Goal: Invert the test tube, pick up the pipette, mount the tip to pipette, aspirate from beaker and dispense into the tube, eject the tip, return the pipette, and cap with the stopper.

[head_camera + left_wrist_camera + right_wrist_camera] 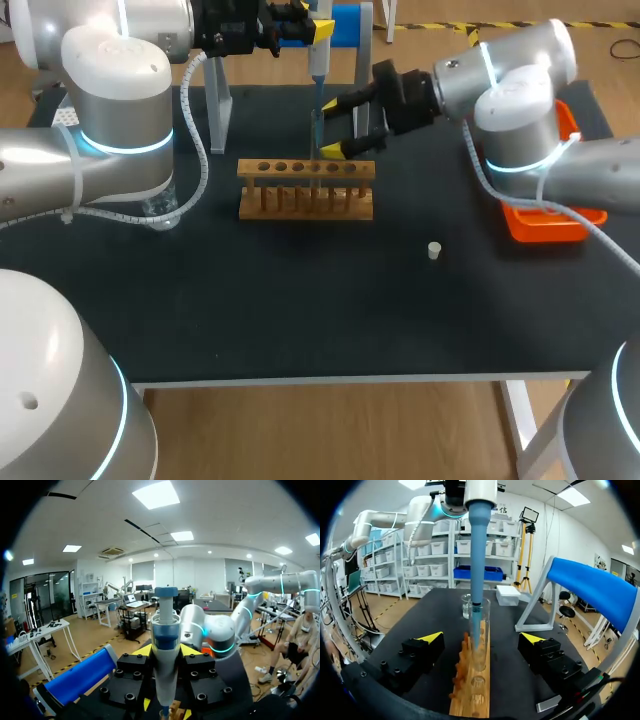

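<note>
The left gripper is clamped tight on the pipette, which points straight down between its fingers. The pipette's blue tip dips into the test tube. The tube stands up in the wooden rack. The right gripper has its fingers wide apart, one on each side of the tube, not touching it. The little stopper lies on the table, well away from both grippers.

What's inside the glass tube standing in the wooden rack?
The blue pipette tip pokes down inside the test tube. Whether any liquid sits at the bottom, I cannot tell: the rack covers it.
</note>
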You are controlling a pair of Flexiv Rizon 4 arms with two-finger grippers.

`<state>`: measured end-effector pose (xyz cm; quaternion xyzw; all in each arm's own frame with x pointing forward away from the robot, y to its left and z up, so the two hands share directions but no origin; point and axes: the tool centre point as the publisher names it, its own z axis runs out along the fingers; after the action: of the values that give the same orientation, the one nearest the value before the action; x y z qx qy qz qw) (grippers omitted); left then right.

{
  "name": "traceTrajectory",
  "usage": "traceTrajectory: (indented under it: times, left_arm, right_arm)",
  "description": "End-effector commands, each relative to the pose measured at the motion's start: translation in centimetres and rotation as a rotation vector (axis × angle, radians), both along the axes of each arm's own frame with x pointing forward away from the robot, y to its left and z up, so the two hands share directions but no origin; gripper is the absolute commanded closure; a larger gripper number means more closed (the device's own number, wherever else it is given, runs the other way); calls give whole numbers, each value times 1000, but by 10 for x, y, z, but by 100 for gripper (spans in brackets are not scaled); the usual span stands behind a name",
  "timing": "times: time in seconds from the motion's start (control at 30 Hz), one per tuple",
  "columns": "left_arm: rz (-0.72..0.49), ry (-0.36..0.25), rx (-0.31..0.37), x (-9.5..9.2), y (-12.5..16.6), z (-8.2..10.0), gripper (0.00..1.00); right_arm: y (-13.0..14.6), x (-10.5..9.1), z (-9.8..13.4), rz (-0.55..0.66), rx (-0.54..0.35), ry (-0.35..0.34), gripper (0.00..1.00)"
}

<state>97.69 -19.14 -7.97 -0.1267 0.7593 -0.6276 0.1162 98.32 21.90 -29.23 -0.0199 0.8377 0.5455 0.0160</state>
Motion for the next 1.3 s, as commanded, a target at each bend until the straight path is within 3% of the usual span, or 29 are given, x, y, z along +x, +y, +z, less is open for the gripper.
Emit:
traceTrajectory:
  times: [0.03, 0.57, 1.3]
  left_arm:
    - [-1, 2, 3, 0, 0, 1, 100]
    - [-1, 2, 3, 0, 0, 1, 100]
    - [-1, 2, 3, 0, 0, 1, 100]
  right_arm:
    - [8, -3, -3, -13, -19, -2, 0]
    - [23, 1, -17, -47, -109, -24, 0]
    - [32, 4, -27, -58, -155, -32, 0]
